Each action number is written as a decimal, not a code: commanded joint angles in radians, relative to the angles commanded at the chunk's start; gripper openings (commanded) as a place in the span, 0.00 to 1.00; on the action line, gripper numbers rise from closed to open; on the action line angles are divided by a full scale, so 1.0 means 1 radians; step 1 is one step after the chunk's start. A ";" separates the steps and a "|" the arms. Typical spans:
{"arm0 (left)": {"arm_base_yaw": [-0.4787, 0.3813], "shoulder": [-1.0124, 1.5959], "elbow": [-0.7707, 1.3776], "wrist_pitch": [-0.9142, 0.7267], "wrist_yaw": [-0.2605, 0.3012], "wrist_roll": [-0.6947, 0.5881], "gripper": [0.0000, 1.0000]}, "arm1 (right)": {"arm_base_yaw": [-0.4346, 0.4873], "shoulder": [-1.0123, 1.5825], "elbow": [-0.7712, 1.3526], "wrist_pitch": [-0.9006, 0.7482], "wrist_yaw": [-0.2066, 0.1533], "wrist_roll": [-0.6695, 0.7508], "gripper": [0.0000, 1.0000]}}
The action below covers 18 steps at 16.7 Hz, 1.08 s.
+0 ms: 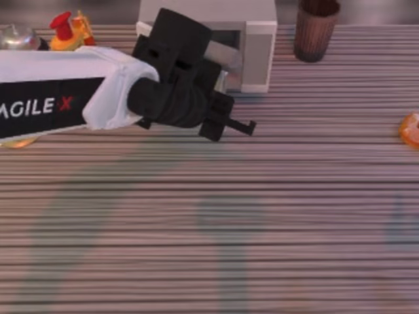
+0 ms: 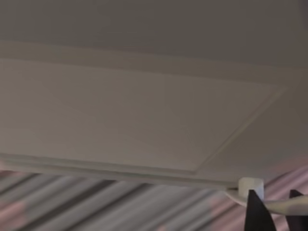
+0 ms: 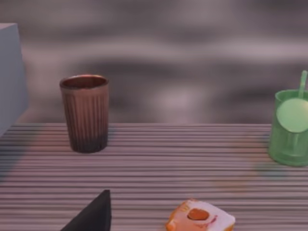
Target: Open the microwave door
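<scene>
Light-grey and boxy, the microwave (image 1: 216,26) sits at the far edge of the striped table (image 1: 262,229), and you can use it as your landmark. Its door (image 1: 226,55) shows as a pale panel with a greyish window along the front face; the narrow control panel (image 1: 257,59) sits beside it on the side toward the brown ribbed cup (image 1: 315,26). Whether the door is ajar you cannot tell from above, since your left arm covers most of it.

Your left gripper (image 1: 245,125) hangs just in front of the microwave, near the control-panel end of the door. In the left wrist view the door (image 2: 144,115) fills the picture, and two dark fingertips (image 2: 255,211) stand either side of a thin white handle piece (image 2: 252,192) at its lower corner, with a narrow gap between them. Whether they actually pinch it, you cannot tell.

Your right gripper is out of the top view; only one dark fingertip (image 3: 94,216) shows in its wrist view, so its opening cannot be judged. That view also shows the cup (image 3: 85,113) beside the microwave (image 3: 9,77), a green cup (image 3: 290,127) farther off, and an orange-and-white packet (image 3: 201,217).
</scene>
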 joint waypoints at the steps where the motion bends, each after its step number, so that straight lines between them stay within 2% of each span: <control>1: 0.000 0.000 0.000 0.000 0.000 0.000 0.00 | 0.000 0.000 0.000 0.000 0.000 0.000 1.00; 10: 0.019 -0.024 -0.031 0.006 0.043 0.050 0.00 | 0.000 0.000 0.000 0.000 0.000 0.000 1.00; 18: 0.019 -0.024 -0.031 0.006 0.043 0.050 0.00 | 0.000 0.000 0.000 0.000 0.000 0.000 1.00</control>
